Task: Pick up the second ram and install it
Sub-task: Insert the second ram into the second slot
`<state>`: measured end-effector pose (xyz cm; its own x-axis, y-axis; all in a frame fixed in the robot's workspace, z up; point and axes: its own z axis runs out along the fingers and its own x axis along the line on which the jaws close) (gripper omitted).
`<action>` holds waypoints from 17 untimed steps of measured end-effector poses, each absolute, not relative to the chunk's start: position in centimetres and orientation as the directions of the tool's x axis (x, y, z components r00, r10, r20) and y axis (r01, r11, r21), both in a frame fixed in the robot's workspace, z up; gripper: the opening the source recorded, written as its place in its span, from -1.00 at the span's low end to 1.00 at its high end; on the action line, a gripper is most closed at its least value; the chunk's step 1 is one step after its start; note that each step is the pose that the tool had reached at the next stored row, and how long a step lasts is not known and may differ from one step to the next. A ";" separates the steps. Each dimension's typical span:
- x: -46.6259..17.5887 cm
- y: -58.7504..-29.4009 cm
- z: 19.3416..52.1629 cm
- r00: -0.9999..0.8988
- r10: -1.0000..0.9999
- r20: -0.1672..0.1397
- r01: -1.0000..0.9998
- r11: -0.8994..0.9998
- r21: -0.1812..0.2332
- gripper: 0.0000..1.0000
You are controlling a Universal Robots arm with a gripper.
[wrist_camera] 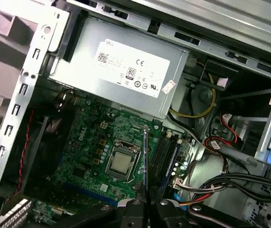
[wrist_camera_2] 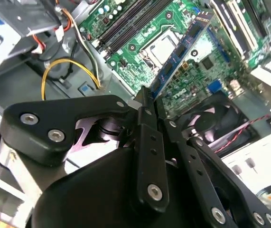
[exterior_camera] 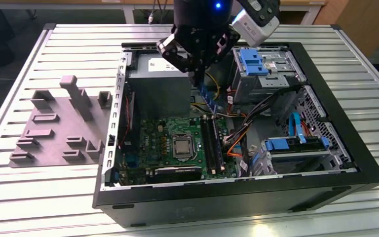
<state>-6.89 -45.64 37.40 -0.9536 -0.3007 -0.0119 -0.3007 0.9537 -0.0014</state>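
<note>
The black multi-link gripper (exterior_camera: 196, 74) hangs over the open black desktop computer case (exterior_camera: 347, 163), which lies on its side on the ribbed metal worktop (exterior_camera: 57, 202). Its jaws are clamped on the second ram (exterior_camera: 208, 98), a long, thin circuit-board stick with a bluish-green face, held by one end. In the exterior view the stick slants down from the jaws toward the green motherboard (exterior_camera: 151, 139) without touching it. In the second wrist view the second ram (wrist_camera_2: 182, 49) runs out from the closed jaws, its row of small chips in sight, hanging above the board between the silver square processor socket (wrist_camera_2: 161, 48) and the board's far parts. In the first wrist view the stick (wrist_camera: 144, 161) is seen edge-on as a thin line, standing between the processor socket (wrist_camera: 121, 163) and the long black memory slots (wrist_camera: 163, 159). At the exterior view's left, close beside the case, the mauve-grey plastic fixture plate (exterior_camera: 57, 126) with its upright blocks sits on the worktop. The grey metal power supply box (wrist_camera: 121, 71) lies at the far end of the case.
</note>
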 end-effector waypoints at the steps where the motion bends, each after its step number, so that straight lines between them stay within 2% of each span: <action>1: -6.9 -45.6 37.4 -0.959 -0.284 -0.012 -0.284 0.959 -0.002 -0.73; 17: -6.9 -45.6 37.0 -1.000 -0.004 -0.011 -0.004 1.000 -0.005 -0.73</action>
<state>-6.90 -45.65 36.97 -0.9999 -0.0036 -0.0114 -0.0035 1.0000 -0.0051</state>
